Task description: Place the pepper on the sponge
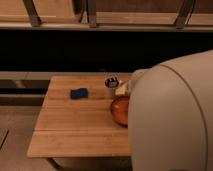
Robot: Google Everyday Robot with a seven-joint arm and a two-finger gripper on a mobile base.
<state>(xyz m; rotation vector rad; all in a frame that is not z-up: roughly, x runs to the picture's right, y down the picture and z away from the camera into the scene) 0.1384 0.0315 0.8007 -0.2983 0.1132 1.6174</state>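
The sponge (78, 93) is a small dark-blue flat block lying on the wooden table (75, 130), left of centre near the far edge. I cannot make out the pepper. A pale yellowish patch (121, 89) shows just right of the small cup, against the arm, and I cannot tell what it is. My gripper is hidden behind the arm's big pale housing (172, 120), which fills the right side of the view.
A small dark cup with a light rim (111, 86) stands right of the sponge. An orange bowl (120, 110) sits nearer, partly covered by the arm. Past the table's far edge there is a dark gap under a wooden shelf (100, 22). Floor lies to the left.
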